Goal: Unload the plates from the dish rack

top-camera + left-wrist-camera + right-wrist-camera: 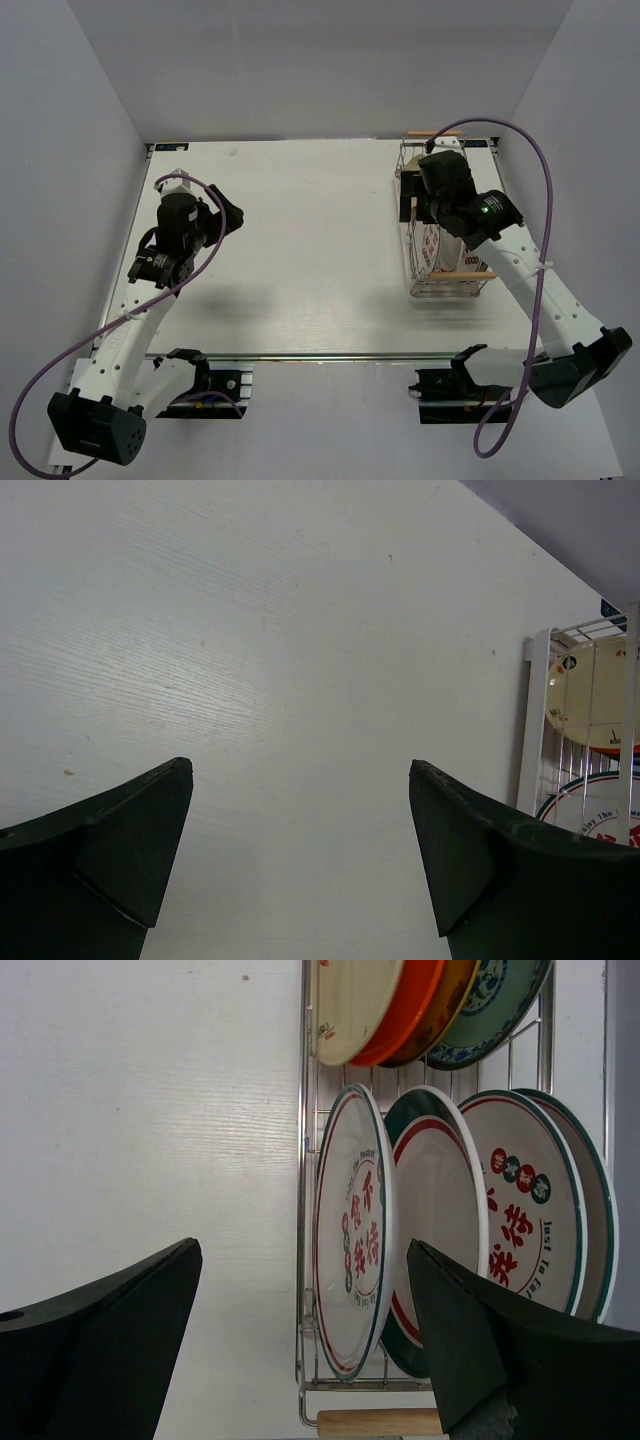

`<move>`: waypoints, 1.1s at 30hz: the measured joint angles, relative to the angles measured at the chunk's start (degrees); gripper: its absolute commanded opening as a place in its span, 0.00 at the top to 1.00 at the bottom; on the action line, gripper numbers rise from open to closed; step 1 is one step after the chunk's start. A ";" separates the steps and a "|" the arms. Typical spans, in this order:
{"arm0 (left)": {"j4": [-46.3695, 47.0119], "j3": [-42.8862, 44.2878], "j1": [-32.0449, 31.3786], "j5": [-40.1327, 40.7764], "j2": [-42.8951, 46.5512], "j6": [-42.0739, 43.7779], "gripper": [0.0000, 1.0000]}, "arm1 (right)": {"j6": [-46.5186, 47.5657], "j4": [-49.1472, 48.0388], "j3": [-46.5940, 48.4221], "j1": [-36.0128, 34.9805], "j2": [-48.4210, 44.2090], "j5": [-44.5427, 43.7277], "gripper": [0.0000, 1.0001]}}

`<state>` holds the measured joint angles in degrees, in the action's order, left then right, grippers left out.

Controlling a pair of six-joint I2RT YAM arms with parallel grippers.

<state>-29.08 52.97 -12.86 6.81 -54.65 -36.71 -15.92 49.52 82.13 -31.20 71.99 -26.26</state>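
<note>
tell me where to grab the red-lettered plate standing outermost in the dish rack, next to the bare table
Likely take that plate by its upper rim, coming down from above with the open right pincer. It stands on edge in the dish rack, so only the thin rim is free: one finger on the printed face, the other in the narrow gap before the next plate.

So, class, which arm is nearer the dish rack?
Right. The right arm reaches over the dish rack, jaws open above its plates; the left arm is far to its left.

A white wood-grain table [300,250] sits between plain grey walls [60,120] (evenly lit).
</note>
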 measured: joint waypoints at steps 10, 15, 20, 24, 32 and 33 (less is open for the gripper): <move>-0.04 0.00 0.00 -0.04 -0.42 0.00 0.02 | -1.77 0.13 -3.69 0.13 2.01 -4.44 0.32; -0.04 0.00 0.00 -0.04 -0.98 0.00 0.02 | -4.52 0.96 -5.64 0.37 3.98 -7.13 0.38; -0.02 0.00 0.00 -0.44 -1.29 0.02 0.02 | -6.80 1.95 -8.59 0.63 4.28 -9.75 0.49; -0.04 0.00 0.00 -0.52 -1.60 0.02 0.02 | -7.85 3.02 -9.84 0.85 4.48 -11.52 0.65; -0.04 0.00 0.00 -0.87 -2.32 0.04 0.02 | -5.46 3.87 -9.66 1.07 4.90 -13.86 0.95; -0.04 0.00 0.00 -0.87 -2.32 0.04 0.02 | -4.52 4.13 -9.42 1.09 5.05 -13.79 0.97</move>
<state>-29.12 52.97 -12.86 5.93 -56.97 -36.67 -20.45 53.65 72.71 -30.11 77.03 -40.05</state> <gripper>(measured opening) 0.982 0.117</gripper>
